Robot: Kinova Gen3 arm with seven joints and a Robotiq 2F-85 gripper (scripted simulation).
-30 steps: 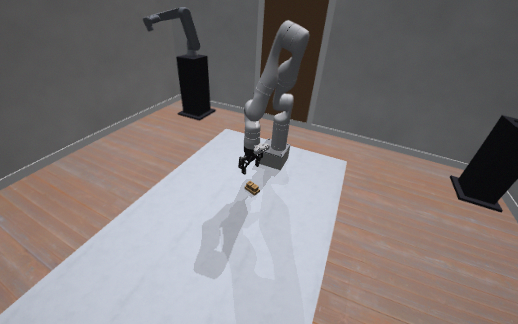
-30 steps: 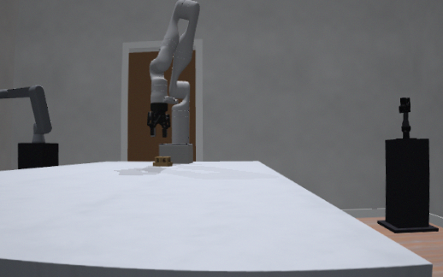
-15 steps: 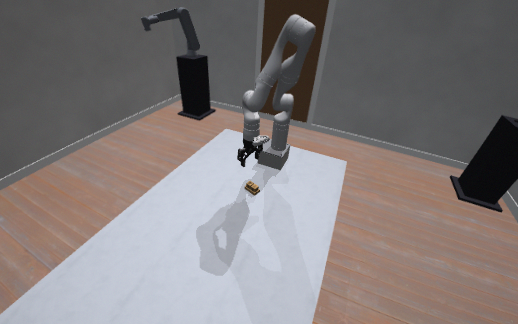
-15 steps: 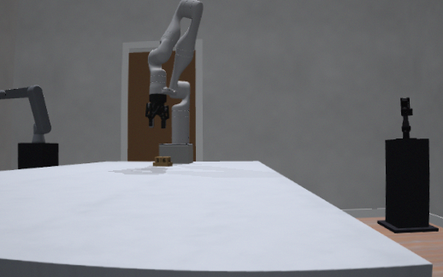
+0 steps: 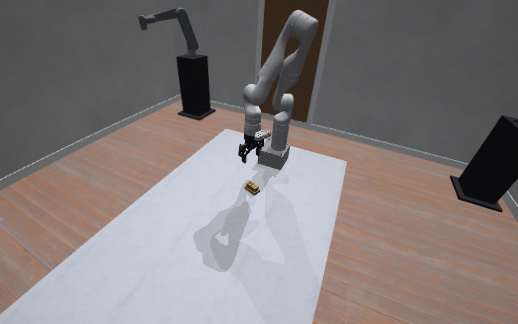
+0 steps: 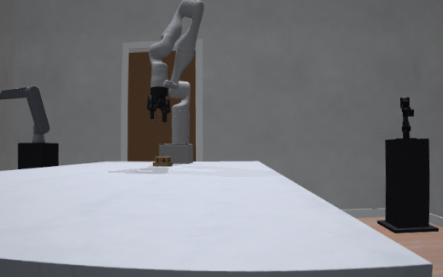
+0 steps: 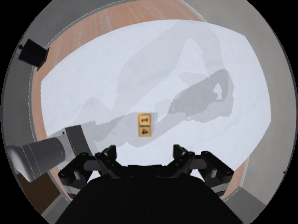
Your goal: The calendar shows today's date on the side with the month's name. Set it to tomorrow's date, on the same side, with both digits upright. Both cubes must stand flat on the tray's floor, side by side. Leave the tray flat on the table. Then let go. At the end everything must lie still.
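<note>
Calendar [image 5: 252,187] [image 6: 162,162] [image 7: 144,125] is parked on the worktop [image 5: 171,240] [image 6: 215,214] [image 7: 65,100], well below the end effector [image 5: 251,155] [image 6: 158,120] [image 7: 144,151]. Fingers are wide apart with nothing between them.

The bit I'd care about is where it lies from the fingers. In the wrist view it's dead on 12 o'clock from the gap, and its long axis runs 12 to 6, with the fingers standing at 9 and 3. So a close from here should pinch across the narrow way, which looks right for picking one cube out of the row. In the top view the long axis goes roughly 10 to 4, and the calendar sits near 6 o'clock from the fingers.

Both cubes are in, side by side. From the wrist I can make out a 1 and a 4 on top, but those are top faces, so not necessarily the date. Month side is too small to read for me, so no idea what day it says.

My guess: next is shift toward 12, then straight down. Main risk is clipping the neighbouring cube or dragging the tray along.
</note>
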